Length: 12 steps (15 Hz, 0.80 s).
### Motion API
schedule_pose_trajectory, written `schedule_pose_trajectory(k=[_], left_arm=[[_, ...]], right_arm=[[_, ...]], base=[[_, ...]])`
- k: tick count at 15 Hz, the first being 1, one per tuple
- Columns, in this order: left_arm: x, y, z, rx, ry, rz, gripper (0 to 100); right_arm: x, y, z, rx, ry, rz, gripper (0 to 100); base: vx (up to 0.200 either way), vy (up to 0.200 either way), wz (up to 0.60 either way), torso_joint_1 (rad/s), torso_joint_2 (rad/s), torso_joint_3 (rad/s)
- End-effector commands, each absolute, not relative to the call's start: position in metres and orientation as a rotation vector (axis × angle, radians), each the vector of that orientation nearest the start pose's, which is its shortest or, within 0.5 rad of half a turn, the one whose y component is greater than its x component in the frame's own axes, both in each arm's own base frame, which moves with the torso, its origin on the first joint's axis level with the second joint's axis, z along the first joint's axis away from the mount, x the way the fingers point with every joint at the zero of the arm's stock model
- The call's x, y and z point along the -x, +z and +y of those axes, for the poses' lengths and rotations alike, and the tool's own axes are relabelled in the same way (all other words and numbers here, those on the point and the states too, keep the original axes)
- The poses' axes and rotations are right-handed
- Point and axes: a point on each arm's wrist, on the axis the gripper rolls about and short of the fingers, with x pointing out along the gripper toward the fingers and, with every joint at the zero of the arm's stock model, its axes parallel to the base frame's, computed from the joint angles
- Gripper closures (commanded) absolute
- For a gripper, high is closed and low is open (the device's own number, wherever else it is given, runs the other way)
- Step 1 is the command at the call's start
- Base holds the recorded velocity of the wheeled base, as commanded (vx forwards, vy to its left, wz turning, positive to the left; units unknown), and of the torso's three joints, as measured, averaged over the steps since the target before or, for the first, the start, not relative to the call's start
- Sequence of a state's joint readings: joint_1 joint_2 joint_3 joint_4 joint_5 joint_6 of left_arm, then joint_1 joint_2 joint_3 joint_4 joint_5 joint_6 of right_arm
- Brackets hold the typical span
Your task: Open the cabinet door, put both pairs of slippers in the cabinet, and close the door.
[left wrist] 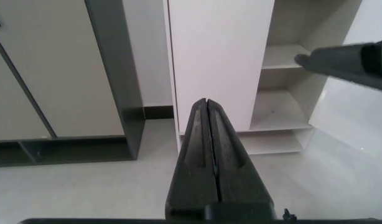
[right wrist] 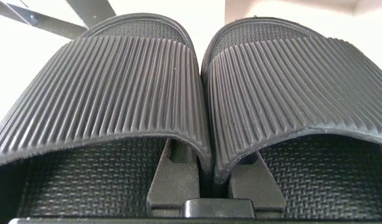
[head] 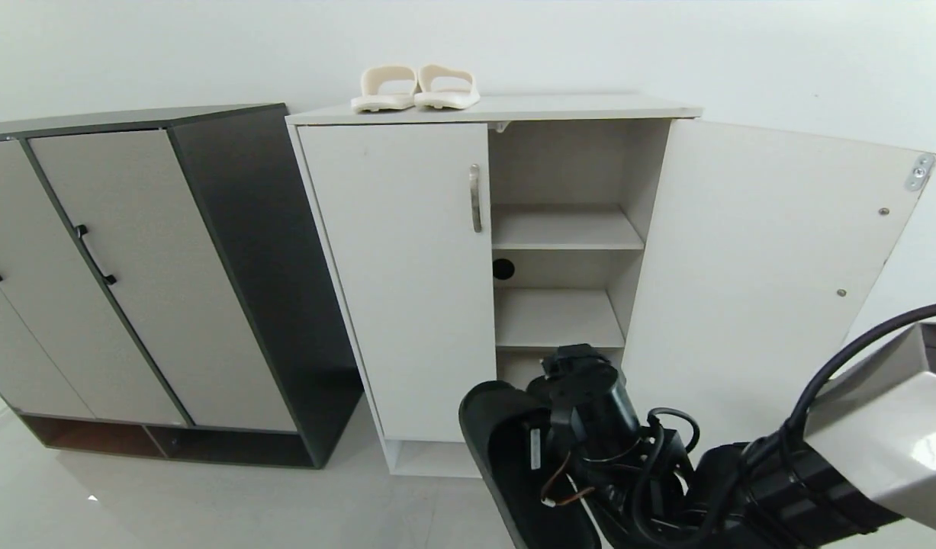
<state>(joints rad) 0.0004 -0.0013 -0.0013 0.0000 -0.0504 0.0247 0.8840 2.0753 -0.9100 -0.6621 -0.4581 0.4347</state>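
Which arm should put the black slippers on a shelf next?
Right. The right gripper holds the black slippers in front of the open shelves; the left gripper is shut, empty, facing the closed door.

A home entryway: a white shoe cabinet [head: 498, 274] and a grey-and-black cabinet [head: 155, 267] against a plain wall on glossy floor tiles [head: 208, 503].
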Motion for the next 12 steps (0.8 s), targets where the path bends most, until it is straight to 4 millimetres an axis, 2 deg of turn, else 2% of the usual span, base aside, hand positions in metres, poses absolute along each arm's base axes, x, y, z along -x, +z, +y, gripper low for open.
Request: schedule_pose_trajectory(k=[1,4,7,9,12], left_arm=[[0.023,0.076,-0.001,-0.025,-0.051,-0.001,100],[0.023,0.076,-0.001,-0.025,-0.051,-0.001,100],[0.023,0.076,-0.001,-0.025,-0.051,-0.001,100],[0.023,0.076,-0.001,-0.026,-0.051,-0.002,100],[0.023,0.076,-0.001,-0.026,-0.051,-0.001,100]], right_arm=[[-0.253,0.068,0.297,-0.104,0.254,0.481,100],[-0.263,0.064,0.292,-0.063,0.147,0.433,100],[-0.269,0.065,0.287,-0.057,0.152,0.297,100],[-0.274,0.057,0.287,-0.056,0.163,0.214,100],[-0.279,0.044,0.287,-0.042,0.140,0.219,100]], base=[[0.000,0.000,0.00,0.000,0.00,0.000],[0.000,0.000,0.00,0.000,0.00,0.000],[0.000,0.000,0.00,0.000,0.00,0.000],[0.000,0.000,0.00,0.000,0.00,0.000],[0.000,0.000,0.00,0.000,0.00,0.000]])
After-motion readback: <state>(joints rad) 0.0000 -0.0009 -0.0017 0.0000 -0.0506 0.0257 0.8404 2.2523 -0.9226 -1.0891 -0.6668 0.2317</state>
